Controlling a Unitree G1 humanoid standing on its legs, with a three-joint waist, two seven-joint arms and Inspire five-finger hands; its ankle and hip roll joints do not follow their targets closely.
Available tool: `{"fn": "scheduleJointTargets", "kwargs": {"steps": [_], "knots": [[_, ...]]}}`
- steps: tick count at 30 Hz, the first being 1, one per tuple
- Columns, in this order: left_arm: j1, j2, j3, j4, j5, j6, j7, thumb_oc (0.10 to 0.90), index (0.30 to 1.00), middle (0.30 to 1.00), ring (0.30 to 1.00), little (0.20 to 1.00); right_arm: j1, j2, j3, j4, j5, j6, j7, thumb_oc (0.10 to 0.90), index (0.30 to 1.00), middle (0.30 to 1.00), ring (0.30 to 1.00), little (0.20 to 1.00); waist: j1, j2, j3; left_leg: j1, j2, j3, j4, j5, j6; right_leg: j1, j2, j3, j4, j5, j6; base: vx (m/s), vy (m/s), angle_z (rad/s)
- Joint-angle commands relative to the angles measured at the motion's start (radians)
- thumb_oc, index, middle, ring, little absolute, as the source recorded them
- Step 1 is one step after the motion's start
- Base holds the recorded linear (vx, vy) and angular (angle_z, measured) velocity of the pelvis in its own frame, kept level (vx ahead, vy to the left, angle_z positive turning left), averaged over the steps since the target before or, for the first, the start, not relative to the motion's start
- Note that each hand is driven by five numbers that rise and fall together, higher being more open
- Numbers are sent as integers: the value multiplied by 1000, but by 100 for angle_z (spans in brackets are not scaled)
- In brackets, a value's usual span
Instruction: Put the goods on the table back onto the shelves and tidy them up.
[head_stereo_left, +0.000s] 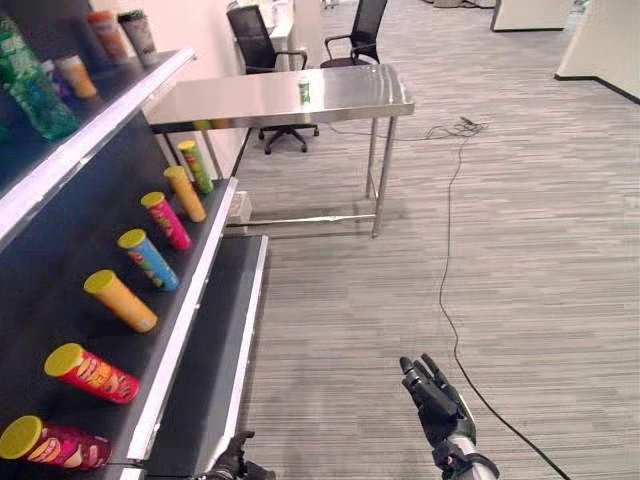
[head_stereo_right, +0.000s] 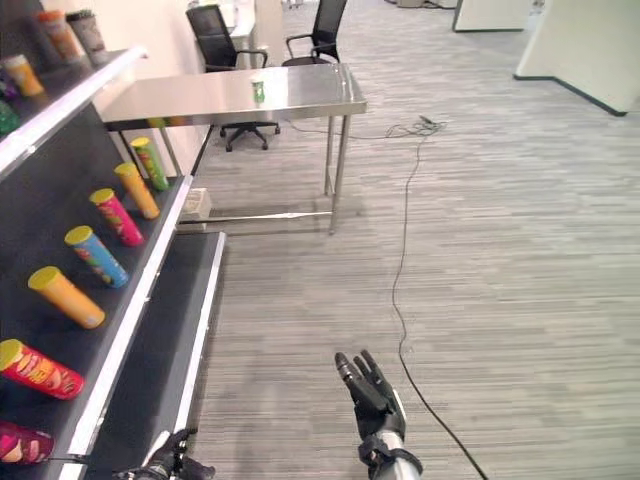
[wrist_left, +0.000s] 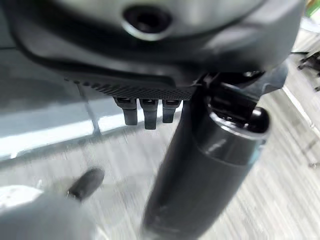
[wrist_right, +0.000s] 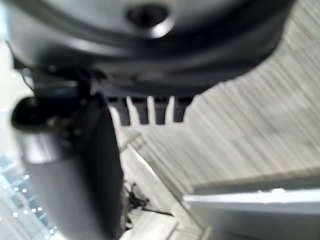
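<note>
A small green can (head_stereo_left: 304, 91) stands alone on the steel table (head_stereo_left: 350, 100) across the room, far from both hands. On my left, the dark shelf unit (head_stereo_left: 185, 310) holds a row of chip tubes standing upright, such as an orange one (head_stereo_left: 122, 301) and a red one (head_stereo_left: 90, 373). My right hand (head_stereo_left: 434, 402) hangs low over the carpet, open with straight fingers and holding nothing. By the shelf's lowest board, my left hand (head_stereo_left: 236, 461) is also open; its fingers (wrist_left: 145, 112) and thumb (wrist_left: 210, 165) are straight and empty.
The top shelf carries green bottles (head_stereo_left: 35, 95) and cups (head_stereo_left: 137, 35). Two black office chairs (head_stereo_left: 262, 45) stand behind the table. A white partition (head_stereo_left: 600, 45) is at the far right. Striped carpet (head_stereo_left: 400, 300) lies open between me and the table.
</note>
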Motion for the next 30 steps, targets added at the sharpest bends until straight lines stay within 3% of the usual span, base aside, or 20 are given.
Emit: {"fn": "scheduleJointTargets", "kwargs": {"steps": [1,4,6,7,8,9,10,11,12,13,15,18,21,22,24,25,26,27,28,30], "knots": [[15,66,57,50,-32,-27,26,800,900,900,900,900,-110,31,0,-147,78,-44,131,800,900,900,900,900,33,-83,15,82,32,65,10,-82,-35,-44,22,27,-25,62,-46,134,-573,-31],[23,60,99,61,-91,-37,21,800,900,900,900,900,-110,-4,34,-158,57,-45,157,800,900,900,900,900,43,-96,24,65,148,40,131,27,-58,-13,137,61,-96,18,-95,172,-630,-60],[29,53,112,73,-113,-33,14,800,900,900,900,900,-112,-18,43,-151,57,-45,155,800,900,900,900,900,59,-112,39,22,190,-12,253,76,-48,17,182,83,-147,10,-124,147,-494,-51],[30,51,113,66,-126,-38,15,800,900,900,900,900,-127,-32,47,-135,48,-47,146,800,900,900,900,900,84,-126,50,-32,164,-93,330,62,-22,28,193,106,-173,13,-135,143,-406,-69],[41,55,118,49,-144,-43,20,800,900,900,900,900,-134,-41,60,-129,34,-42,140,800,900,900,900,900,108,-143,54,-110,96,-205,385,-7,14,31,197,132,-191,18,-137,122,-349,-92],[38,66,127,34,-162,-46,17,800,900,900,900,900,-148,-49,74,-120,14,-40,130,800,900,900,900,900,139,-165,62,-184,-1,-277,397,-60,51,33,195,151,-199,26,-143,77,-194,-116],[38,66,127,34,-162,-46,17,800,900,900,900,900,-148,-49,75,-120,14,-40,130,800,900,900,900,900,138,-165,61,-185,-1,-278,397,-60,52,32,195,150,-199,26,-143,179,-226,-60],[26,88,124,9,-172,-50,10,800,900,900,900,900,-174,-58,108,-112,-13,-27,125,800,900,900,900,900,173,-178,71,-257,-68,-287,363,-111,62,57,209,172,-204,7,-135,394,-174,-41],[18,93,111,10,-158,-46,-4,800,900,900,900,900,-215,-83,125,-87,-59,-22,110,800,900,900,900,900,198,-178,64,-295,-102,-260,295,-116,49,91,230,181,-219,-20,-130,396,-174,-9],[17,93,111,10,-158,-46,-4,800,900,900,900,900,-215,-82,125,-86,-59,-22,110,800,900,900,900,900,198,-178,64,-294,-103,-259,292,-115,50,91,228,181,-219,-20,-130,374,-50,-13],[27,87,105,-1,-158,-40,-12,800,900,900,900,900,-275,-77,137,-58,-75,-20,89,800,900,900,900,900,239,-161,56,-335,-158,-264,153,-31,54,101,266,196,-216,-22,-132,272,0,-37],[25,93,111,25,-170,-28,-24,800,900,900,900,900,-352,-48,161,-49,-101,-30,54,800,900,900,900,900,288,-163,60,-403,-202,-318,5,-7,42,145,303,252,-190,-71,-137,355,18,-75],[24,114,167,65,-212,-23,-12,800,900,900,900,900,-388,-6,186,-38,-104,-17,58,800,900,900,900,900,308,-185,48,-405,-167,-258,-2,-8,55,210,304,295,-157,-122,-119,650,172,-67],[26,121,178,79,-206,-17,-15,800,900,900,900,900,-371,3,189,-37,-117,-15,67,800,900,900,900,900,323,-200,37,-396,-163,-248,19,19,74,220,295,312,-136,-102,-114,750,325,-79],[19,147,180,62,-206,-20,-1,800,900,900,900,900,-331,17,184,-16,-126,-12,74,800,900,900,900,900,327,-243,29,-383,-194,-255,77,6,104,200,254,302,-17,29,-50,579,349,-4],[25,165,165,51,-180,-17,-3,800,900,900,900,900,-305,23,175,-23,-107,-9,93,800,900,900,900,900,317,-259,21,-322,-209,-233,102,-58,138,151,206,293,184,170,15,614,419,5],[19,174,150,47,-164,-19,1,800,900,900,900,900,-299,23,171,-32,-110,-10,88,800,900,900,900,900,302,-245,23,-269,-211,-236,101,-84,152,102,164,271,298,251,34,660,463,-1],[15,186,137,43,-145,-15,2,800,900,900,900,900,-287,26,162,-36,-118,-9,83,800,900,900,900,900,286,-233,22,-215,-215,-242,85,-103,163,67,130,230,378,284,32,545,392,-16],[8,200,130,43,-128,-3,3,800,900,900,900,900,-285,29,153,-41,-122,-7,84,800,900,900,900,900,263,-216,27,-144,-214,-252,54,-124,174,8,111,196,467,286,20,497,326,-11],[-1,199,117,45,-112,-4,8,800,900,900,900,900,-273,25,144,-65,-113,-8,86,800,900,900,900,900,229,-188,42,-70,-217,-286,18,-138,175,-87,122,161,495,198,-6,438,215,1]]}}
